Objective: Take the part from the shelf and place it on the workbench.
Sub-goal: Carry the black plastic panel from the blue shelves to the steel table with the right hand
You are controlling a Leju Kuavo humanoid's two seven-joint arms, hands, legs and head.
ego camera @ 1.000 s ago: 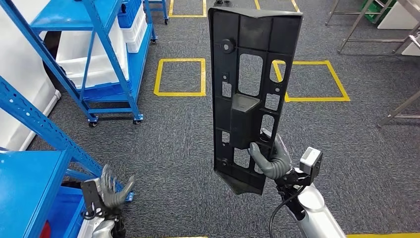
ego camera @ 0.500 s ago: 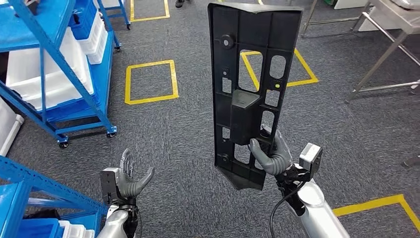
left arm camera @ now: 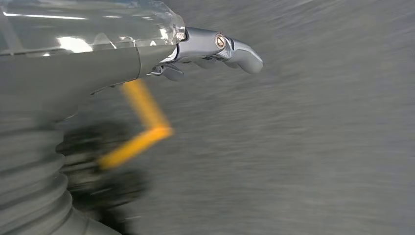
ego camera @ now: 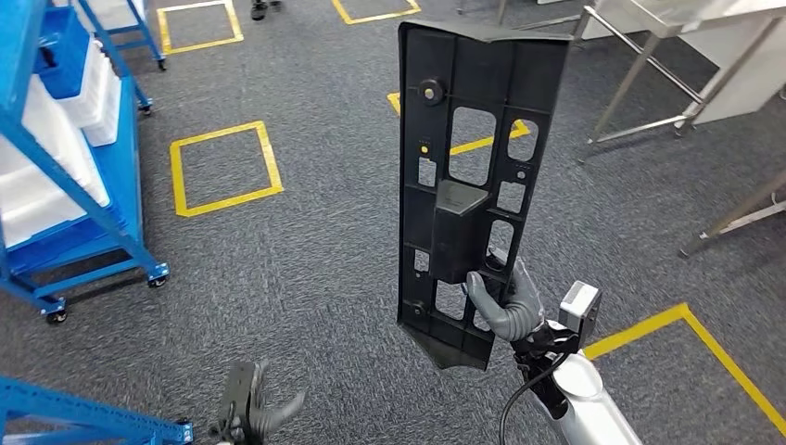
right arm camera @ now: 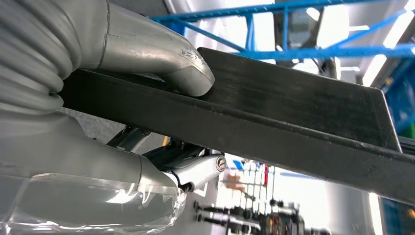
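The right robot hand [ego camera: 505, 301] is grasping a long black moulded plastic panel with cut-out windows [ego camera: 468, 176], holding it upright by its lower edge in front of the robot, high above the grey carpeted floor [ego camera: 306, 269]. In the right wrist view the thick grey thumb [right arm camera: 183, 73] is pressing on the panel's flat dark edge [right arm camera: 293, 105], with the fingers wrapping underneath. The left robot hand [ego camera: 250, 413] is hanging low and carrying nothing, its fingers apart.

The pick-up looks finished: the part is off the blue metal shelving [ego camera: 65, 167], which is standing well apart on the left. What is remaining is the carry and the set-down. Steel-legged worktops [ego camera: 686, 56] are showing at the upper right, near yellow floor markings [ego camera: 222, 167], and the panel is not yet over either of them, so the placing is still to come.
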